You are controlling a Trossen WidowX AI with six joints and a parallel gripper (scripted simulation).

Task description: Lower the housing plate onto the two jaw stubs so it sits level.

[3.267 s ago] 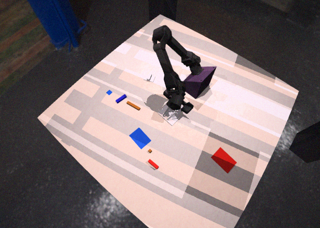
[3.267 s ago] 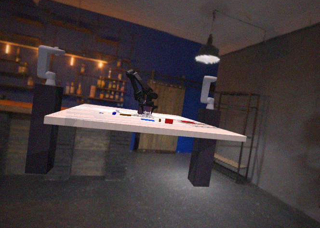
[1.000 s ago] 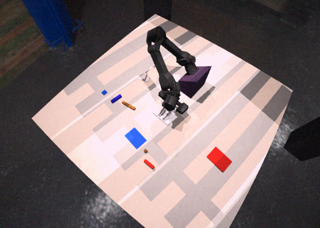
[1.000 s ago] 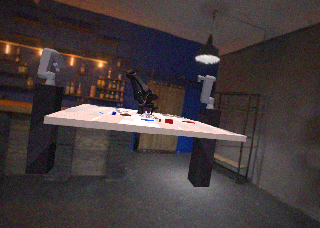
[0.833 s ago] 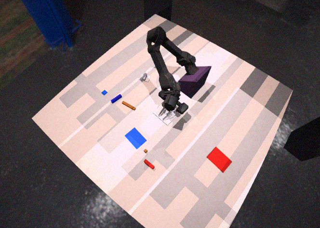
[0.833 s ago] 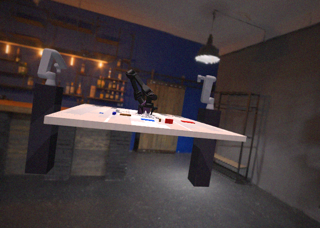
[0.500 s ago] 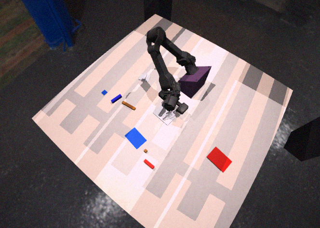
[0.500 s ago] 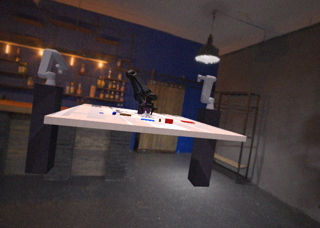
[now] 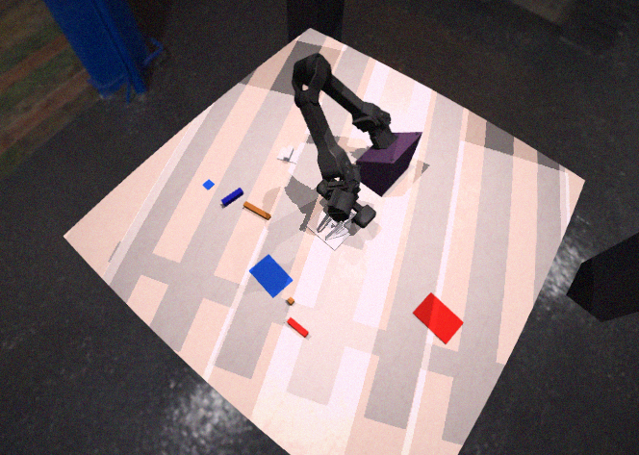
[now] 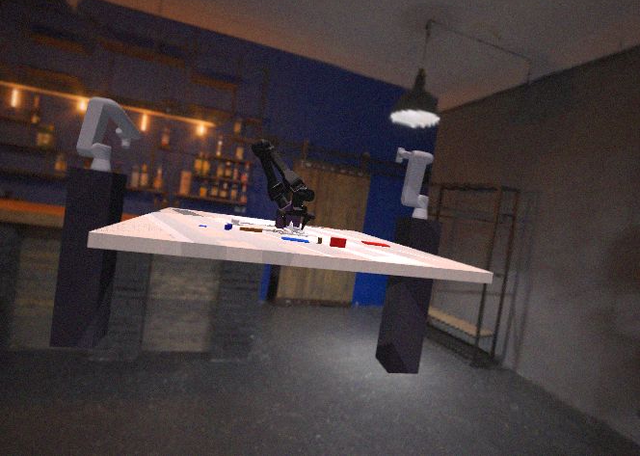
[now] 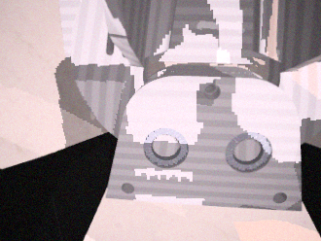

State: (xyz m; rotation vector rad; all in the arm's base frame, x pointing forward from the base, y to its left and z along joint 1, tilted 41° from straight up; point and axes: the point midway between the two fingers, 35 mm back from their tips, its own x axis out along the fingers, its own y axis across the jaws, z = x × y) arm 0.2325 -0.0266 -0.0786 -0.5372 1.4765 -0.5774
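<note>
The pale housing plate (image 11: 214, 187), with two round holes, lies between my black fingers in the wrist view. My gripper (image 9: 348, 219) (image 10: 298, 224) (image 11: 200, 145) is shut on it, one finger at each side edge. Two grey-white jaws (image 11: 151, 29) (image 11: 302, 29) reach away behind the plate's rounded edge, at the top of the wrist view. The white base (image 9: 334, 243) shows under the jaws in the top view. The stubs are hidden under the plate, so I cannot tell whether it touches them or sits level.
A small white part (image 9: 286, 156) lies behind left. A dark blue bar (image 9: 232, 196), an orange bar (image 9: 256, 210) and a blue square (image 9: 208, 184) lie left. A blue tile (image 9: 270, 275), orange cube (image 9: 290, 300), red bar (image 9: 297, 327) and red tile (image 9: 438, 317) lie nearer the front. A purple block (image 9: 389, 164) supports my arm.
</note>
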